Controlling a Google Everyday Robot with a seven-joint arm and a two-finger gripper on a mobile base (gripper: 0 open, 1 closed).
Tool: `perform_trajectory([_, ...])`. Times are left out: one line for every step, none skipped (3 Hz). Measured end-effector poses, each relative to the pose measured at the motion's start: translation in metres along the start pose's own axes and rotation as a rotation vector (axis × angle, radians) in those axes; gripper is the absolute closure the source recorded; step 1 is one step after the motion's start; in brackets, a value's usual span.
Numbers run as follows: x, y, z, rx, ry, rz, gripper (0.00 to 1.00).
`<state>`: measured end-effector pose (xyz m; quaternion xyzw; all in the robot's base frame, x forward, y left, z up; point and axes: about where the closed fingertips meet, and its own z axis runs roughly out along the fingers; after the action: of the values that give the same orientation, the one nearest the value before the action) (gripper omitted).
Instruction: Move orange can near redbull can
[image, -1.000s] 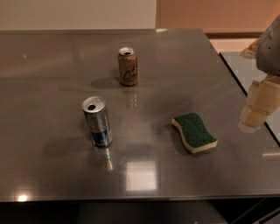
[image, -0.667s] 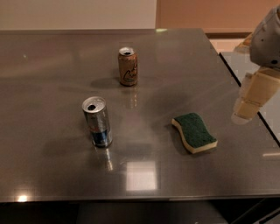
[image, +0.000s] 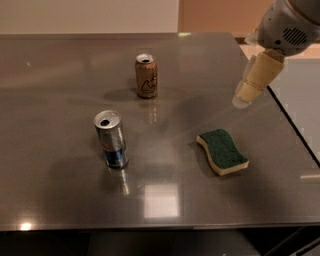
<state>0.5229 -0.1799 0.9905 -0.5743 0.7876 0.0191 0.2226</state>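
Observation:
The orange can (image: 146, 76) stands upright toward the back middle of the dark table (image: 50, 80). The redbull can (image: 111, 139) stands upright in front of it, a little to the left, well apart from it. My gripper (image: 243, 96) hangs above the table's right side, to the right of the orange can and behind the sponge. It holds nothing that I can see.
A green and cream sponge (image: 222, 151) lies on the table at the right, below the gripper. The table's right edge (image: 292, 125) runs close behind the arm. A bright light reflection sits near the front edge.
The gripper has moved left and up the picture, from the table's right edge in over the table toward the orange can. The cans and sponge have not moved.

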Motion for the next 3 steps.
perform_trajectory([-0.033, -0.028, 0.016, 0.013, -0.092, 0.035, 0.00])
perform_trajectory([-0.074, -0.047, 0.039, 0.000, -0.186, 0.062, 0.00])
perform_trajectory([-0.108, -0.056, 0.068, -0.024, -0.246, 0.087, 0.00])
